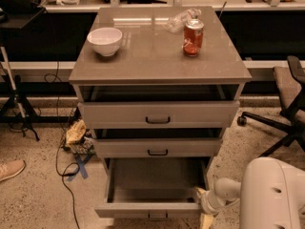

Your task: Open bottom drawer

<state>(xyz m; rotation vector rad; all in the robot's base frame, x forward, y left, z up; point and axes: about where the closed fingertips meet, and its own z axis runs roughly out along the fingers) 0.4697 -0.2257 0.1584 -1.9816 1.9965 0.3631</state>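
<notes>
A shoe (10, 169) and a yellow bag (76, 131) lie on the floor at left. On the bench (152, 61) stand a white bowl (105, 41) and a red can (193, 37), its lettering unreadable, with a clear bottle (182, 18) lying behind. The bottom drawer (152, 185), lowest of three, is pulled out. The claw (204, 213) sits at its right front corner on a bent white arm (228, 189); it is open. An office chair (286, 99) stands at right.

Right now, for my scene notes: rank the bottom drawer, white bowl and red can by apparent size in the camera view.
1. Bottom drawer, pulled out, nearest the floor.
2. White bowl.
3. Red can, taller but narrower; close call.
The gripper sits at the drawer's front corner, image right.
</notes>
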